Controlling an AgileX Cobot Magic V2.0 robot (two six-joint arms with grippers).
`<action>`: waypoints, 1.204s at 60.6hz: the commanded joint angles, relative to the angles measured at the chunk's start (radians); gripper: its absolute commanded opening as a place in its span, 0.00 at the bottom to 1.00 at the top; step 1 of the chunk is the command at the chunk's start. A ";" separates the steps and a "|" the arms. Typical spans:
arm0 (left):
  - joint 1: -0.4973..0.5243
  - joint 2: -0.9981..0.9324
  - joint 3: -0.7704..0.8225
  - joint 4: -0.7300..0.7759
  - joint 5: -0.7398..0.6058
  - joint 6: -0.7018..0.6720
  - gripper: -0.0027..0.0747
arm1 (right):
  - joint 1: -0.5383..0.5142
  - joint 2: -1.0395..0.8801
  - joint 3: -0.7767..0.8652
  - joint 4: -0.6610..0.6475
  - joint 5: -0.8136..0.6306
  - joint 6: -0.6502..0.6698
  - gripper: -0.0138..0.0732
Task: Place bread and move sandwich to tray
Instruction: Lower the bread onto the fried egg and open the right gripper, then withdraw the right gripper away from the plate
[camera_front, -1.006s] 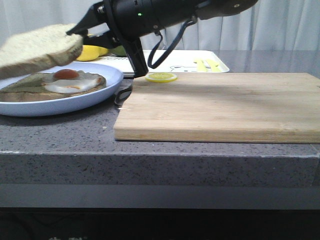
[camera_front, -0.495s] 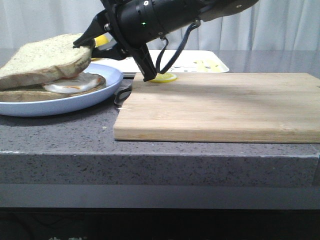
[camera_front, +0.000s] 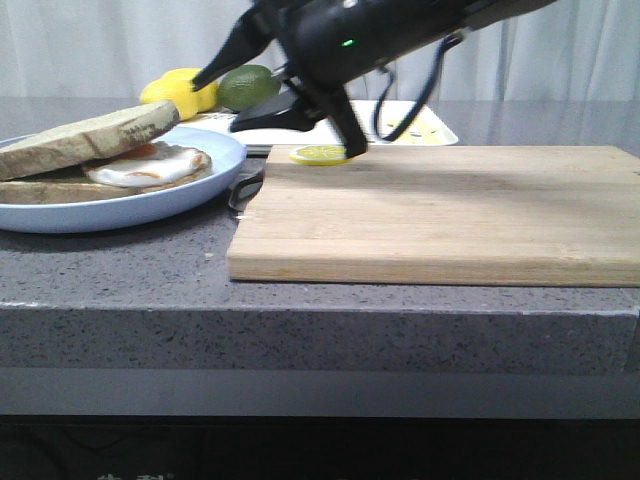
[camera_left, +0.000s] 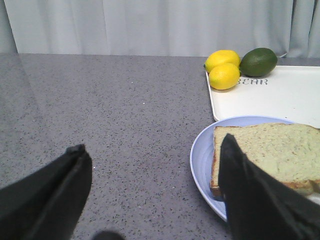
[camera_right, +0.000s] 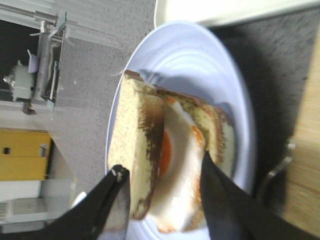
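Observation:
The bread (camera_front: 90, 140) lies tilted on the fried egg (camera_front: 150, 165) and lower toast, on the pale-blue plate (camera_front: 120, 208) at the left. My right gripper (camera_front: 215, 106) is open and empty, just right of the bread's edge and a little above the plate. In the right wrist view its fingers (camera_right: 161, 167) frame the near edge of the bread (camera_right: 135, 150) and egg (camera_right: 175, 165) without gripping them. My left gripper (camera_left: 152, 145) is open and empty over the grey counter, left of the plate (camera_left: 200, 160) and bread (camera_left: 270, 150). The white tray (camera_front: 445, 138) lies behind the board.
A wooden cutting board (camera_front: 440, 210) fills the right side, with a lemon slice (camera_front: 318, 154) at its far left corner. A dark utensil (camera_front: 245, 185) lies between plate and board. Two lemons (camera_left: 222, 67) and an avocado (camera_left: 258, 61) sit at the tray's (camera_left: 280, 95) far corner.
The right gripper lowered the bread onto the egg, let it go, opened, and drew back to the right. The bread now rests on the sandwich.

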 joint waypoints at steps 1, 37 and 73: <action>-0.007 0.010 -0.038 0.001 -0.076 0.000 0.70 | -0.039 -0.136 -0.010 -0.105 0.058 -0.013 0.52; -0.007 0.010 -0.038 0.001 -0.076 0.000 0.70 | -0.275 -0.644 0.047 -1.476 0.262 0.608 0.09; -0.007 0.010 -0.038 0.001 -0.076 0.000 0.70 | -0.282 -1.469 0.862 -1.508 -0.254 0.646 0.09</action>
